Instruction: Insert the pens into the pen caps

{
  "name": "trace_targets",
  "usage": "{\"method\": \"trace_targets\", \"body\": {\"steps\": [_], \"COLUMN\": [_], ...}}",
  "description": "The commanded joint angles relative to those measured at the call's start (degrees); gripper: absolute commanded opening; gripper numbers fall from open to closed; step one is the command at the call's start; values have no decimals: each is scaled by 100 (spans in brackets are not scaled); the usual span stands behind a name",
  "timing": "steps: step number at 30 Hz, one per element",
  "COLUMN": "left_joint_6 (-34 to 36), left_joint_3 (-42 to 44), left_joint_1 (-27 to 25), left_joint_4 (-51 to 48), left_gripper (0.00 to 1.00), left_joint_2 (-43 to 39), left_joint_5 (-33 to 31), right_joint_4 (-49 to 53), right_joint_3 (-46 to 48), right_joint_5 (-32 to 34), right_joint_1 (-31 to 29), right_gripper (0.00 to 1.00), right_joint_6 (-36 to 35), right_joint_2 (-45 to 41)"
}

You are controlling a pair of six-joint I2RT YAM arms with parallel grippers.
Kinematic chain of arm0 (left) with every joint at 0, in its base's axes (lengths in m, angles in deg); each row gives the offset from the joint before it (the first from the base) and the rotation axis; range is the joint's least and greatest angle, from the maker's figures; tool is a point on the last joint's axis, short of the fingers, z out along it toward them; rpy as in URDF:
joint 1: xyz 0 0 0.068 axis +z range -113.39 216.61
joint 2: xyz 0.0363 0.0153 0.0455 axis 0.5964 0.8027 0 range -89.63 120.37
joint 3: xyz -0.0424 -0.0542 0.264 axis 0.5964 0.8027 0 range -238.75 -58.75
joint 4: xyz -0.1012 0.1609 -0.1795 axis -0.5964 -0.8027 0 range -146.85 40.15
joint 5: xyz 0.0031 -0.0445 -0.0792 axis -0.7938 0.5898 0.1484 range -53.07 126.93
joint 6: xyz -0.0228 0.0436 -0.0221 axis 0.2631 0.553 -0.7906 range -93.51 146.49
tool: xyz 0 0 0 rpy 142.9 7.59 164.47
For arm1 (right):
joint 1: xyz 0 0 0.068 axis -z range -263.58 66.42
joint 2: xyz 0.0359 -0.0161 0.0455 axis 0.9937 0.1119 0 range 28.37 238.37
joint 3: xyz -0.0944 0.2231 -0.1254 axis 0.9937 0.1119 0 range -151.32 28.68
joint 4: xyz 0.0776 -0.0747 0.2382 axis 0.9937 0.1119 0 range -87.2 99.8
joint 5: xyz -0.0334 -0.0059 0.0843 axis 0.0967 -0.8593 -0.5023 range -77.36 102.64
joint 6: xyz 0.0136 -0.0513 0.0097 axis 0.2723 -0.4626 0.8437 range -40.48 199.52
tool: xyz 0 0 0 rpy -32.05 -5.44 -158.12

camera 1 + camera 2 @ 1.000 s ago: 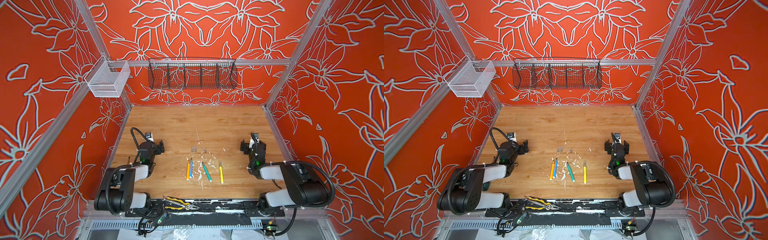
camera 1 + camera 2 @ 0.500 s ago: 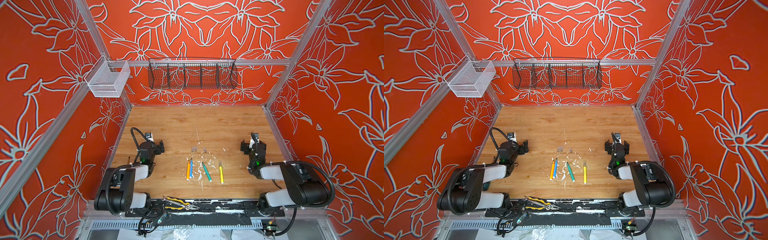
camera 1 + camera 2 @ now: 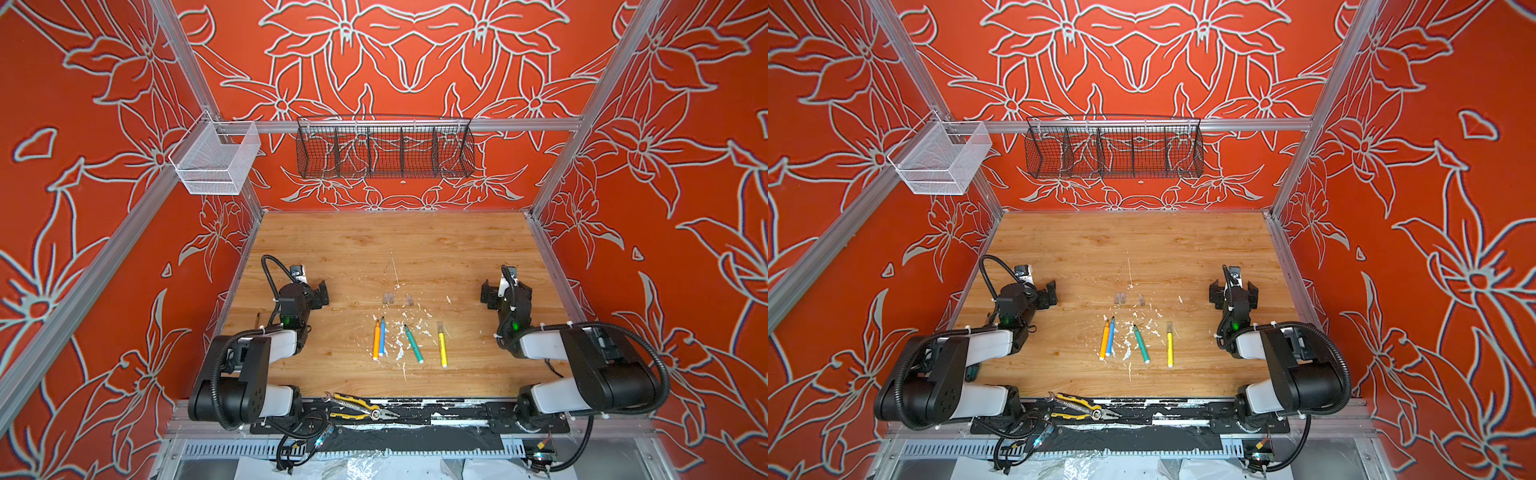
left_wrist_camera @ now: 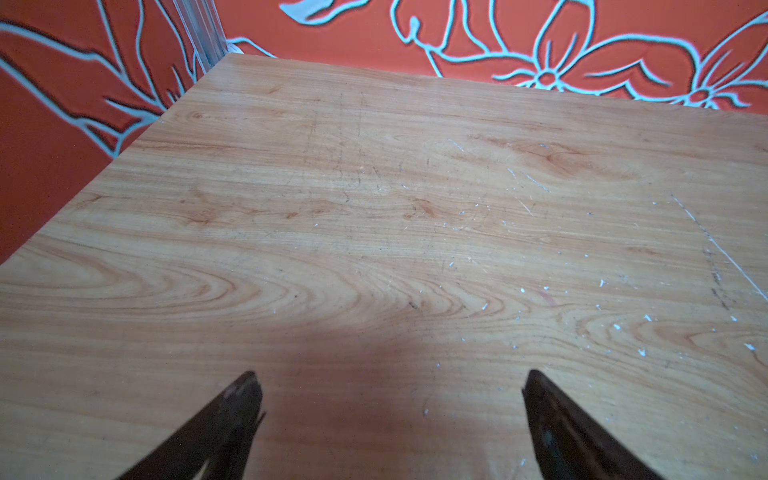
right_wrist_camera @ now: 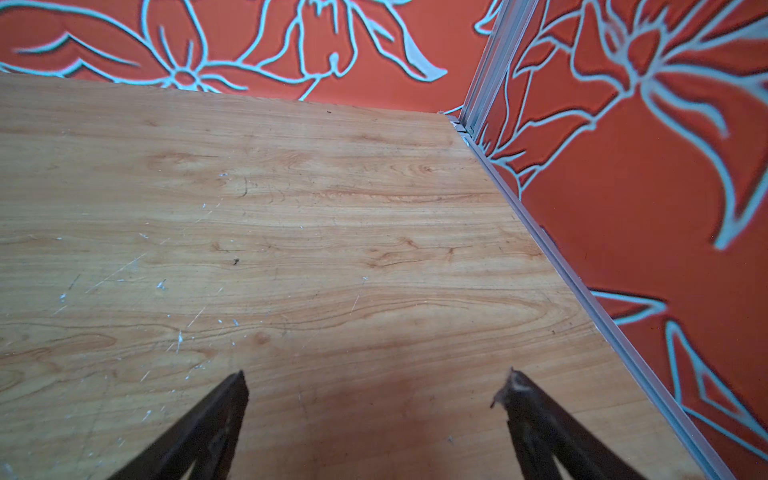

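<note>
**Both claws released; pens and caps lie mid-table**

The wooden table [image 3: 374, 245] lies bare from mid-board to the back wall and out to both side edges. The left arm [image 3: 249, 365] and right arm [image 3: 590, 365] sit folded low at the front corners. The left gripper [image 4: 390, 376] and right gripper [image 5: 376, 374] are spread wide, holding nothing. The pens [image 3: 414, 344] lie in a row between the arms, with the pen caps [image 3: 390, 297] just beyond.

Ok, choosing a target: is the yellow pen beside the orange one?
No, the blue pen lies beside the orange pen; the yellow pen lies past the green pen.
</note>
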Motion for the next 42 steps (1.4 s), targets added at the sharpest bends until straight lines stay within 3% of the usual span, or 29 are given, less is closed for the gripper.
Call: {"method": "trace_targets", "body": {"steps": [1,31,42], "left_joint_6": [61,132,151], "left_joint_3": [-81,-86,-76], "left_joint_1": [-6,-138,-150], "left_joint_4": [4,-5,21], "left_gripper": [97,97,97], "left_joint_2": [62,81,61], "left_joint_5": [34,-127,-86], "right_joint_4": [2,17,301], "right_joint_3": [-155,-160,-266], "right_joint_5": [-3,-24,-380], "right_joint_1": [24,30,208], "right_gripper": [97,97,97], "right_joint_6": [25,42,120], "right_joint_2": [29,31,-6]}}
